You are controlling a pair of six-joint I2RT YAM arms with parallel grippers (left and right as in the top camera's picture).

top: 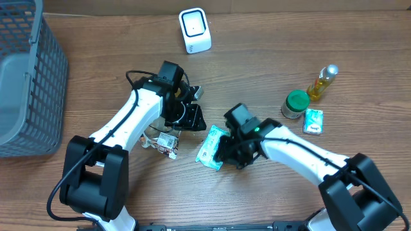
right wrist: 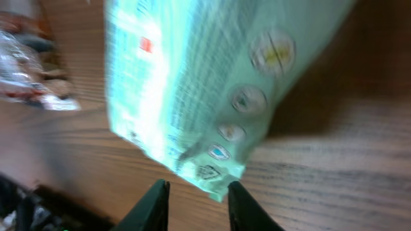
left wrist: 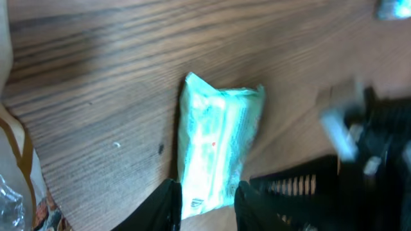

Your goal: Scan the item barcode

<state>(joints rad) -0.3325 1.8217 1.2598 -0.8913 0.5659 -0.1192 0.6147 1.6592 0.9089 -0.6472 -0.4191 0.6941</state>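
A mint-green packet point(top: 210, 146) lies flat on the wooden table point(top: 270, 51), between my two arms. In the left wrist view the packet point(left wrist: 218, 147) lies face up with its near end beyond the fingertips of my left gripper point(left wrist: 207, 187), whose jaws stand apart well above the table. My left gripper point(top: 194, 122) sits well above the packet's upper end. My right gripper point(top: 225, 153) is at the packet's right side. In the right wrist view, a corner of the packet point(right wrist: 192, 83) hangs between the parted fingers of the right gripper point(right wrist: 199, 186), with wood showing beside it. A white scanner point(top: 194, 30) stands at the back.
A grey mesh basket point(top: 26, 83) fills the left edge. A clear snack bag point(top: 160, 140) lies under my left arm. At the right stand a green-lidded jar point(top: 297, 104), a yellow oil bottle point(top: 323, 82) and a small mint packet point(top: 313, 120).
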